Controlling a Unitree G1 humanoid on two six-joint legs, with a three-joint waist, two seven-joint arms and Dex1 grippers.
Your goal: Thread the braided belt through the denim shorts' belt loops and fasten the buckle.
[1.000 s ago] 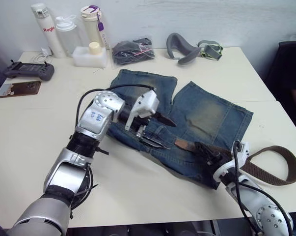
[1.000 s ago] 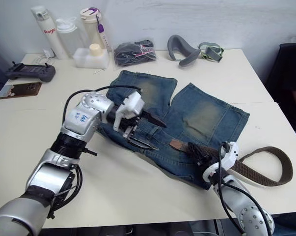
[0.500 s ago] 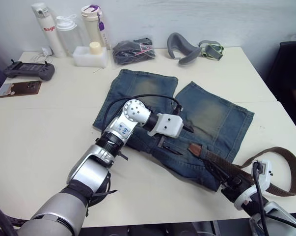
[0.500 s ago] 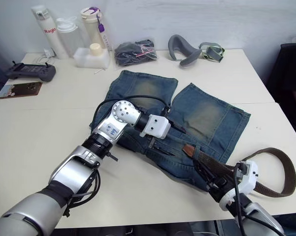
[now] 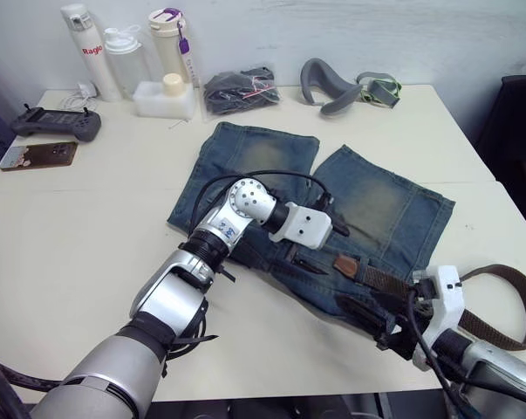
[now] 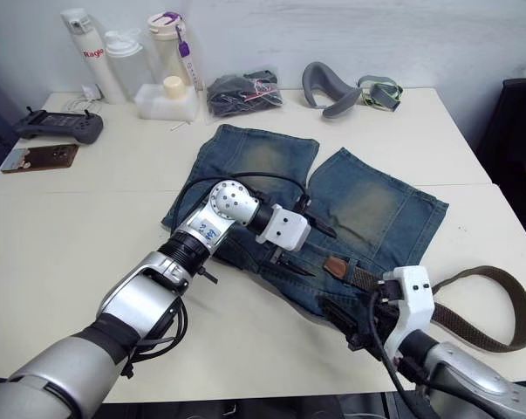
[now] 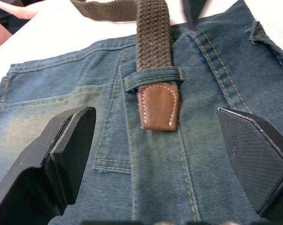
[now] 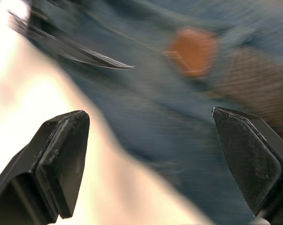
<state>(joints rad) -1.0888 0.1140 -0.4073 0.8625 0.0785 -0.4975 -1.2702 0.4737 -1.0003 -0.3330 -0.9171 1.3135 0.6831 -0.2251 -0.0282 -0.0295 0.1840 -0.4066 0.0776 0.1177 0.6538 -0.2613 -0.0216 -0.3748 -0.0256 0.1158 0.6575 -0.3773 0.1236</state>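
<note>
Both pincers stand spread wide, holding nothing: my left gripper (image 7: pixel 155 154) hovers over the tan belt tip, my right gripper (image 8: pixel 150 154) near the waistband edge. On the denim shorts (image 5: pixel 376 205), spread on the table (image 5: pixel 71 227), the braided belt (image 7: pixel 153 33) has passed one belt loop (image 7: pixel 153 77); remaining loops and buckling are undone.

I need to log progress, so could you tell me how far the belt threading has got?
Done: the braided belt's tan tip has passed under one belt loop on the denim shorts. In hand: nothing; the left claw hangs open over the tip, and the right claw is open. Left: the remaining loops and the buckle.
</note>
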